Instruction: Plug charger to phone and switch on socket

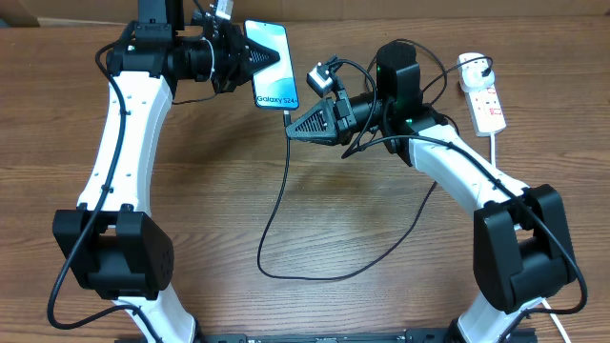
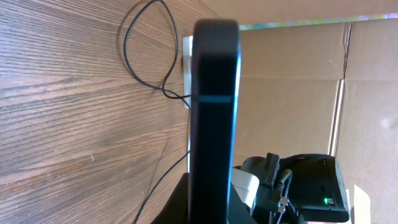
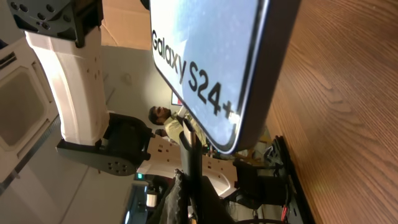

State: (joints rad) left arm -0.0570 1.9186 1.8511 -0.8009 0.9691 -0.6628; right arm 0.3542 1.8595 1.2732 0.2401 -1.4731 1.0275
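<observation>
The phone (image 1: 272, 62) has a light blue screen with "Galaxy S24+" text and is held off the table by my left gripper (image 1: 250, 57), which is shut on its side. In the left wrist view the phone (image 2: 214, 106) shows edge-on and black. My right gripper (image 1: 294, 124) is shut on the charger's connector end (image 3: 189, 158), just below the phone's bottom edge (image 3: 233, 146). I cannot tell if the tip is in the port. The thin black charger cable (image 1: 272, 214) loops over the table. The white socket (image 1: 486, 103) lies at the far right.
A white plug head (image 1: 474, 67) sits in the socket's far end, and the thick white cord (image 1: 496, 143) runs toward the front. Cardboard (image 2: 292, 74) stands behind the table. The black cable loop crosses the table's middle, and the right arm (image 1: 457, 162) reaches over it.
</observation>
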